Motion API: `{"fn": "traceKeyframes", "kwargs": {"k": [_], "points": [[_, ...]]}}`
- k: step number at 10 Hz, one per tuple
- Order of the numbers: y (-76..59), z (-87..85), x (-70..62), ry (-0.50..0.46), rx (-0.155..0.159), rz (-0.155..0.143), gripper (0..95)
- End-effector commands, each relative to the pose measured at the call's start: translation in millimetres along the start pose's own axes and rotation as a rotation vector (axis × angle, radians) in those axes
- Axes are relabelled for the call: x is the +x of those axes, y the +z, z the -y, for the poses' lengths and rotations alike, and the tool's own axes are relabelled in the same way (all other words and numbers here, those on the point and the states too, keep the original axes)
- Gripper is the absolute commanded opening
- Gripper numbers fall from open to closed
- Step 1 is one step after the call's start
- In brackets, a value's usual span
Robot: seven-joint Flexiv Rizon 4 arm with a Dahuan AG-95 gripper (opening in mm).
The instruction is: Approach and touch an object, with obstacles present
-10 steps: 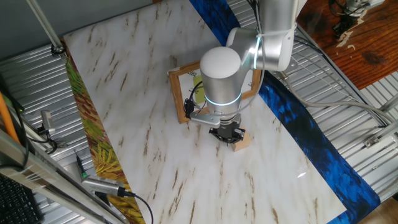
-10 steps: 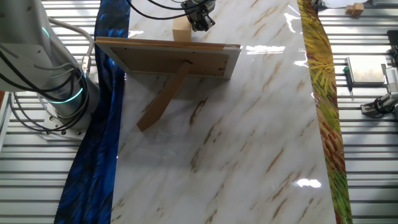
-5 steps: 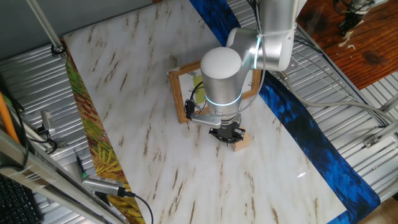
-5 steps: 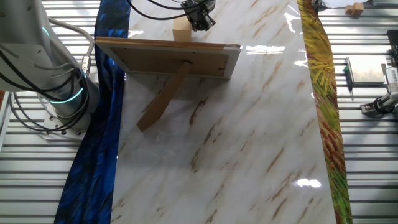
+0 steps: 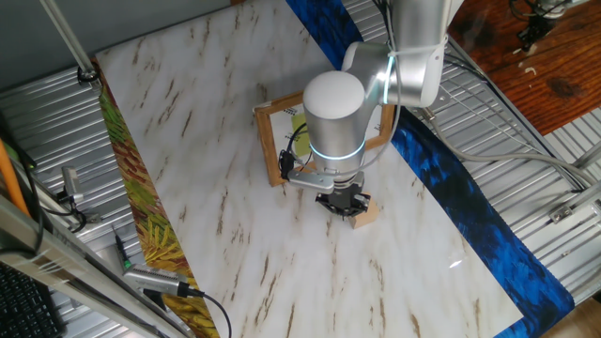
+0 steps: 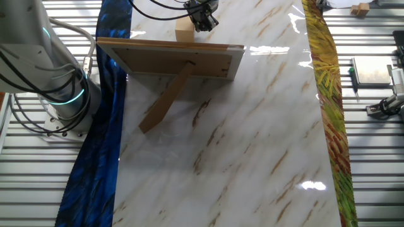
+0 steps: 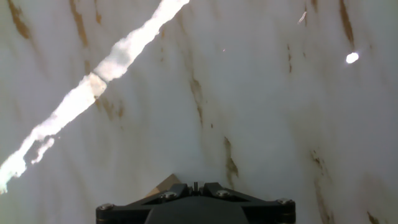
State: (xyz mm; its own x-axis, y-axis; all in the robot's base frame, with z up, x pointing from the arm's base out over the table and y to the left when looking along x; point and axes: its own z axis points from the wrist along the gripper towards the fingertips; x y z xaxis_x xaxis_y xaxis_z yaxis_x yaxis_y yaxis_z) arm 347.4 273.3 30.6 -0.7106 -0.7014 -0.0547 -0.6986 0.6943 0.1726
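The claw [image 5: 344, 201] sits low by the small cube [image 5: 364, 213] beside the standing picture frame [image 5: 273, 141], apparently reaching past it to touch; it is closed.

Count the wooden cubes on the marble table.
1: the cube sits beside the pincer, in front of the picture frame. More could be hidden behind the arm.

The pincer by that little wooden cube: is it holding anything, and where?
It holds nothing. The pincer sits beside the cube; it is closed and does not grip it.
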Motion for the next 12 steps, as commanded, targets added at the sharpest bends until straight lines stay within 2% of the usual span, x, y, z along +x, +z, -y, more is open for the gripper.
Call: {"fn": "traceKeyframes", "kwargs": {"k": [1, 3, 5, 6, 7, 8, 9, 11, 12], "points": [[0.1, 0.7, -0.3, -0.003, 0.001, 0.001, 0.0], [-5.5, 10.4, -10.6, -0.033, 0.012, -0.011, 0.0], [-18.1, 36.1, -32.0, -0.061, 0.019, -0.020, 0.0], [-20.9, 42.9, -36.0, -0.067, 0.018, -0.019, 0.0], [-27.8, 61.0, -46.1, -0.080, 0.017, -0.022, 0.0], [-36.5, 86.8, -60.5, -0.108, 0.018, -0.033, 0.0], [-39.0, 96.0, -64.7, -0.117, 0.017, -0.036, 0.0], [-48.7, 139.4, -80.3, -0.193, 0.034, -0.054, 0.0], [-52.5, 150.1, -82.5, -0.203, 0.035, -0.055, 0.0]]}}
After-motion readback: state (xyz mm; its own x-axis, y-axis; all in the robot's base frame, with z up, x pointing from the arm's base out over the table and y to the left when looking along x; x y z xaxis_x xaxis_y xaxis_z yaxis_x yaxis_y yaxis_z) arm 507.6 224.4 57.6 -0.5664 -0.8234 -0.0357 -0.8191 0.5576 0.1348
